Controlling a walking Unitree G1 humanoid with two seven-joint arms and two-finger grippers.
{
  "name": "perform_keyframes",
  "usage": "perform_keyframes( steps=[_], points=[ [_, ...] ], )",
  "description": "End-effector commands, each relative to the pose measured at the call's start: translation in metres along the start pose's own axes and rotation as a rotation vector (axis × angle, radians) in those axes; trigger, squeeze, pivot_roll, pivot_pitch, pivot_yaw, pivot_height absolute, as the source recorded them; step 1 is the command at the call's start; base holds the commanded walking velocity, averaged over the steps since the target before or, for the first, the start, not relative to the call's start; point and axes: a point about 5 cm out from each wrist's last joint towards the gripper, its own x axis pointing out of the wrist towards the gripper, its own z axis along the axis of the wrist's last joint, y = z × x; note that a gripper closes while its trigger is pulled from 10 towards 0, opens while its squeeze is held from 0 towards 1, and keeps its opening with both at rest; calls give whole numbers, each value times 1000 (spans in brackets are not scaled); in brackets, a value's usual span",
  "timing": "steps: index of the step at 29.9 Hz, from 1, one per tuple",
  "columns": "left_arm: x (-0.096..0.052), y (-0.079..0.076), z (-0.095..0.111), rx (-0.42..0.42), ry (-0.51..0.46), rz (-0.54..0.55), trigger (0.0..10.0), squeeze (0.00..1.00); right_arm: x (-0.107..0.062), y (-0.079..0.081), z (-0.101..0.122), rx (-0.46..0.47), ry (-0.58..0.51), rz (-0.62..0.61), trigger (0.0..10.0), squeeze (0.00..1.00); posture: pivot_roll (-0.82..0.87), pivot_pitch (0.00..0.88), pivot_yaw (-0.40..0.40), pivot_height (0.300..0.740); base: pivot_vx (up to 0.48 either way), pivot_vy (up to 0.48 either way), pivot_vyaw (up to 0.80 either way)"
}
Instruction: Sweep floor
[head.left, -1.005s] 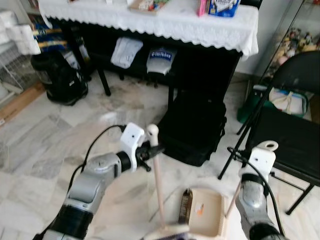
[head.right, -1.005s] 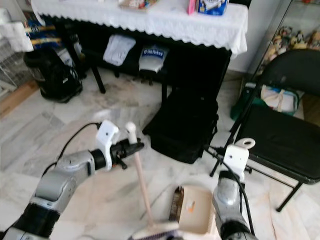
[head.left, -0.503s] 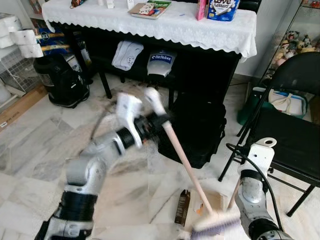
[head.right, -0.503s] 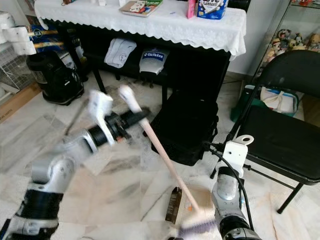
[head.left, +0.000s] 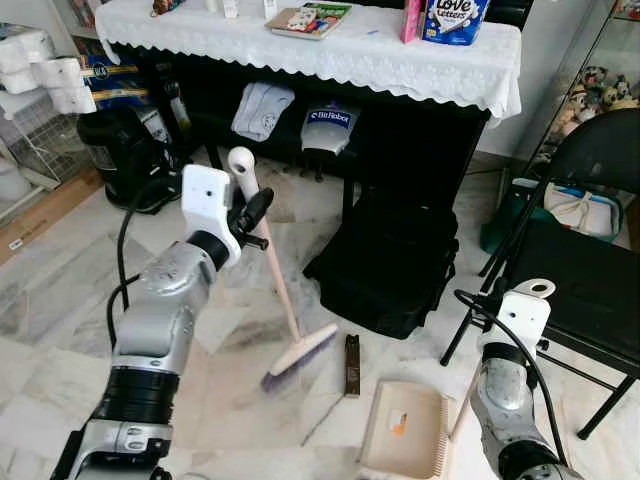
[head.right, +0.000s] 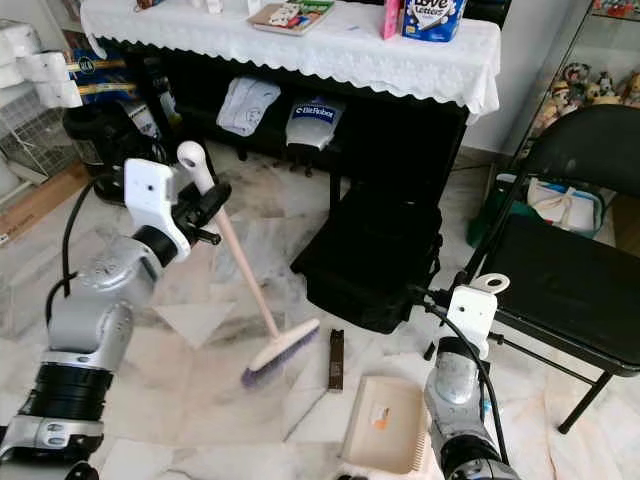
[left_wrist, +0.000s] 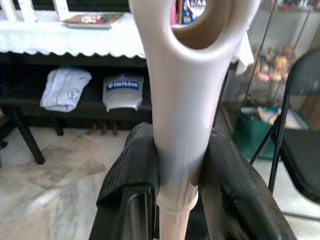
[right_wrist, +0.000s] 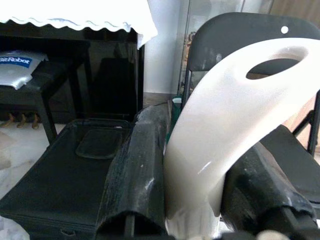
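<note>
Marble floor, pale and veined, runs across the room to a dark piano at the far side, draped in a white lace cloth; the left gripper is raised over the left-centre of the floor with its black fingers clamped on the upper end of a broom handle, just below the looped white top; from there the handle slopes down and to the right to the broom head, whose purple bristles meet the floor near the middle of the scene; just right of the head lies a small dark brown bar-shaped object, apart from the bristles; nearer and to the right of it sits a beige dustpan flat on the floor, with a small orange scrap inside; the dustpan's upright white handle is gripped by the right gripper, fingers closed against both its sides, low at the near right; beyond the dustpan a black bag rests on the floor against the piano; a black folding chair stands at the right; a blue snack pack and a book lie on the cloth; a black canister stands at the far left.
</note>
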Motion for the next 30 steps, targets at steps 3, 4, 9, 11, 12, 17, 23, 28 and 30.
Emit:
perform_keyframes(
  steps=[3,4,9,11,12,17,23,28,30],
  points=[
    [1,2,1,98,-18,34,10000,0,-2,-3,-2,-4,5,-8,10000,0,82,110,30,740,0,0,0],
    [1,1,0,92,-17,37,10000,0,-2,-3,-3,-3,6,-9,10000,0,82,110,30,740,0,0,0],
    [-7,11,-16,123,-20,134,10000,0,-3,-1,-1,2,-1,-15,10000,0,76,111,32,740,0,0,0],
    [-12,17,-20,117,-25,178,10000,0,-2,-2,0,8,-9,-20,10000,0,72,112,29,740,0,0,0],
    [-15,20,-22,118,-33,206,10000,0,-2,-2,1,13,-17,-24,10000,0,72,112,28,740,0,0,0],
    [-24,32,-31,128,-39,294,10000,0,-4,-2,5,28,-54,-24,10000,0,71,109,23,740,0,0,0],
    [-25,25,-40,162,-23,266,10000,0,-4,-1,5,25,-52,-18,10000,0,68,105,22,740,0,0,0],
    [-24,22,-44,178,-15,258,10000,0,-3,-1,6,19,-51,-17,10000,0,68,101,21,740,0,0,0],
    [-24,22,-45,180,-13,258,10000,0,-3,-1,6,16,-52,-17,10000,0,66,96,21,740,0,0,0]
  ],
)
